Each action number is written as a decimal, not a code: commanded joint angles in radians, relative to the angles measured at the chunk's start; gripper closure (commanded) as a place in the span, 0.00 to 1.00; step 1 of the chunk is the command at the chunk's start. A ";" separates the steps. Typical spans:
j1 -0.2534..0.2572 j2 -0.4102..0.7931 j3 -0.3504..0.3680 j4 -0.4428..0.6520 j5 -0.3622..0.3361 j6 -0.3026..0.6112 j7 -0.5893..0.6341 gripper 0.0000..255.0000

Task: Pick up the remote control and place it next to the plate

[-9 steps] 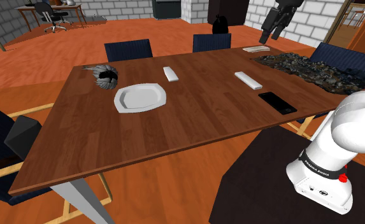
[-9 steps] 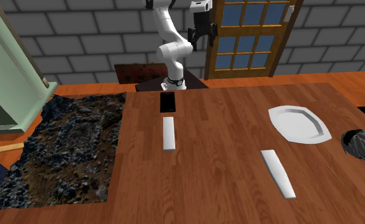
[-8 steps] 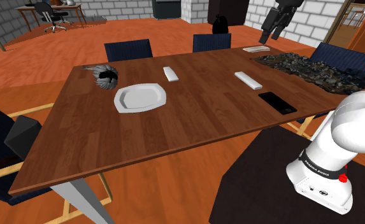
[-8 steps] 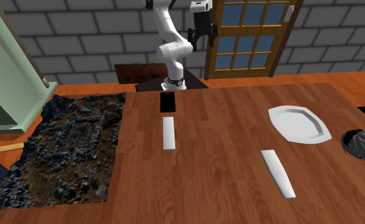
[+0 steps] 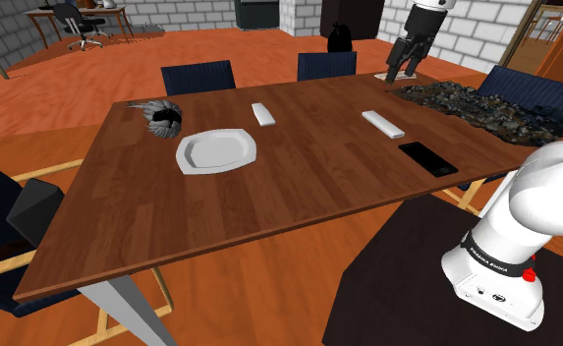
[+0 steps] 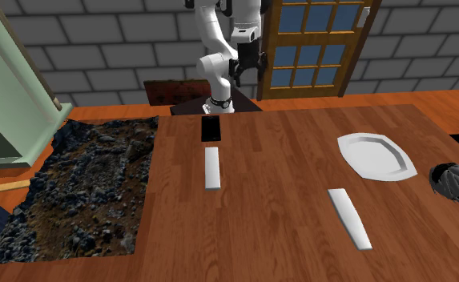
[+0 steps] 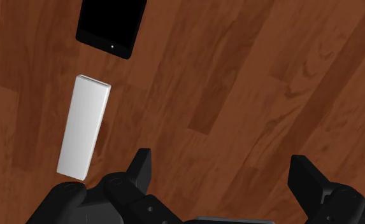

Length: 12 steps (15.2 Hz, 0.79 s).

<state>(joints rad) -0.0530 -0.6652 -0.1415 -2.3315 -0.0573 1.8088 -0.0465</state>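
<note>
A plain white bar-shaped remote control (image 5: 382,123) (image 6: 212,167) (image 7: 84,126) lies on the brown wooden table (image 5: 299,187), just beyond a black phone (image 5: 427,158) (image 7: 111,25). The white plate (image 5: 216,150) (image 6: 376,155) sits further toward the shoulder view's left. A second white bar (image 5: 262,114) (image 6: 349,217) lies close beside the plate. My black gripper (image 5: 399,67) (image 6: 242,70) (image 7: 222,175) hangs high above the table near the remote, open, nothing between its fingers (image 7: 139,168).
A dark rough mat (image 5: 485,103) (image 6: 83,188) covers the table end past the phone. A dark feathery bowl-like object (image 5: 161,116) sits beyond the plate. Blue chairs (image 5: 198,76) line the far side, and another chair (image 5: 33,211) stands at the near left.
The gripper has dropped lower and shifted toward the shoulder view's left, closer over the table. Nothing on the table has moved.
</note>
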 commanded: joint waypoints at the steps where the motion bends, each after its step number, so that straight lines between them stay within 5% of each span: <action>1: -0.012 0.039 -0.027 -0.008 -0.013 0.039 -0.019 0.00; 12: -0.055 0.366 -0.168 0.048 -0.023 0.256 -0.122 0.00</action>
<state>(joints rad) -0.1032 -0.3196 -0.2992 -2.2782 -0.0797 2.0441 -0.1618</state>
